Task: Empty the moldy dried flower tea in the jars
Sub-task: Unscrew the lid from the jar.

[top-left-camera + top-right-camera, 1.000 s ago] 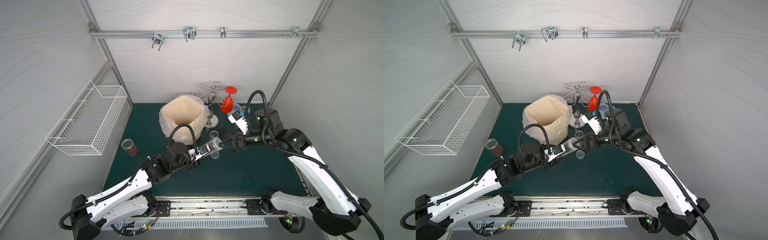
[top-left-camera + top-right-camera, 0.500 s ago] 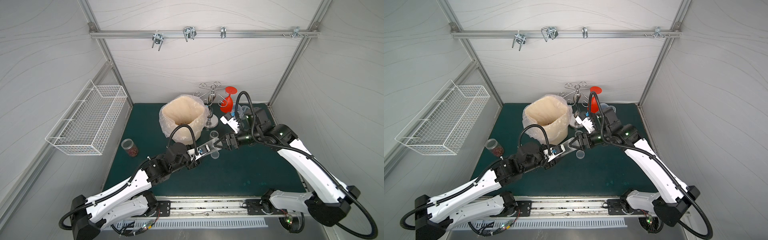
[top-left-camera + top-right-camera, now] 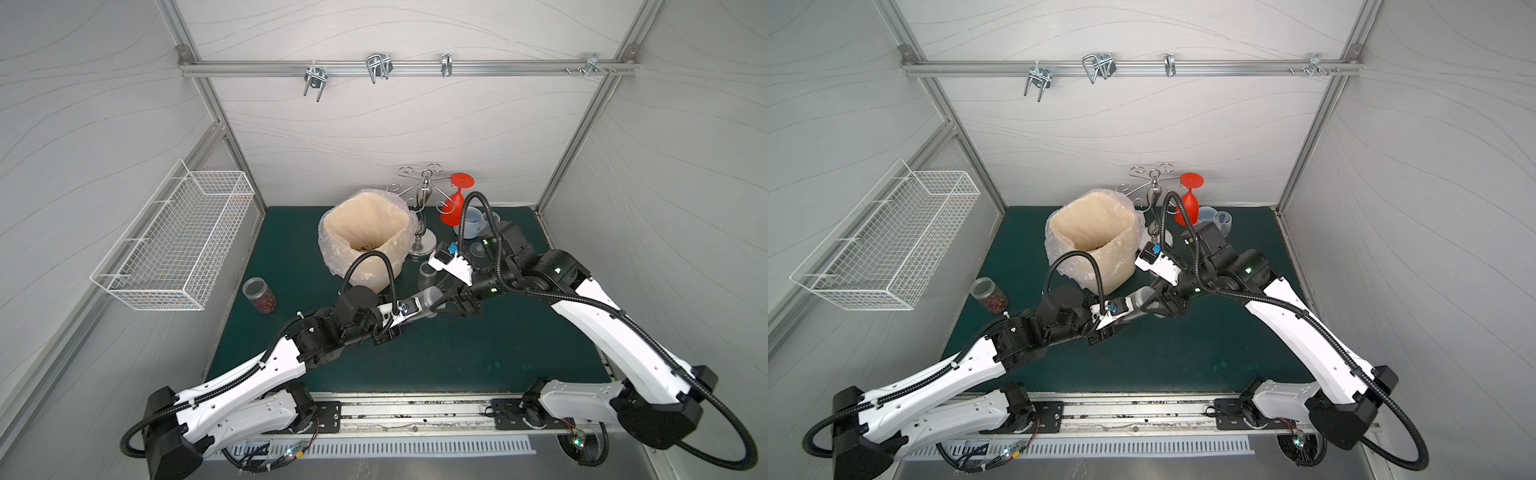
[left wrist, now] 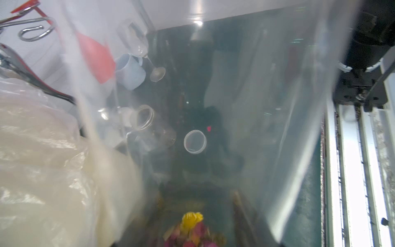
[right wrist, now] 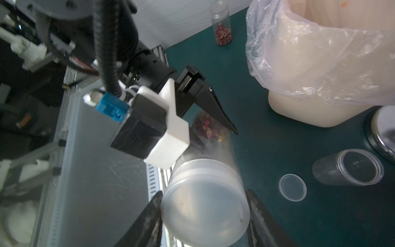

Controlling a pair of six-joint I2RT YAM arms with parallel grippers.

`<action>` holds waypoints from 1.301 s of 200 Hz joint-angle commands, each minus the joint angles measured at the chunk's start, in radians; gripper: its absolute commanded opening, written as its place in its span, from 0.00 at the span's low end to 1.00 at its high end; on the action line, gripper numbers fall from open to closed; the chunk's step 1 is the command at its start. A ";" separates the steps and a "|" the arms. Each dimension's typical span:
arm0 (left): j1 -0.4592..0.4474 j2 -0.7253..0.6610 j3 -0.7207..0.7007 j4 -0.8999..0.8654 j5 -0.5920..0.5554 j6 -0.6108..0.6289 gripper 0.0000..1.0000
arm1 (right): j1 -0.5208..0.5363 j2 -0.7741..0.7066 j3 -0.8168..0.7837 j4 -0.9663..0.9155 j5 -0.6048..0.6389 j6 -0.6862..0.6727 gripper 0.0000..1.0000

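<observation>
Left gripper (image 3: 417, 309) clamps tall jar (image 5: 222, 149) sideways by its base (tea (image 5: 207, 126) pooled there), presenting lid (image 5: 205, 213) to right gripper (image 5: 204, 193), jaws pinching its rim, likely to unscrew.

Three jars (image 5: 205, 205) (image 5: 222, 32) (image 5: 348, 170), one loose lid (image 5: 292, 187), one lined bin (image 3: 399, 245), one mug (image 3: 471, 222), one red goblet (image 3: 453, 208), one wire basket (image 3: 178, 241).

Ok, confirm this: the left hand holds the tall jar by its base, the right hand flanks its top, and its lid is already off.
Not quite: the lid is still on the tall jar, as the right wrist view shows. The left hand does hold its base and the right hand flanks its top.
</observation>
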 commanded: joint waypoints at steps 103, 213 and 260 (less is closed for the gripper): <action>-0.008 -0.011 0.024 0.120 -0.166 0.014 0.00 | 0.005 -0.100 -0.005 0.210 0.161 0.364 0.97; -0.008 -0.029 0.007 0.142 -0.272 0.057 0.00 | -0.063 -0.060 -0.016 0.123 0.004 0.621 0.99; -0.009 -0.017 0.006 0.143 -0.269 0.057 0.00 | -0.053 -0.021 -0.022 0.144 -0.010 0.618 0.95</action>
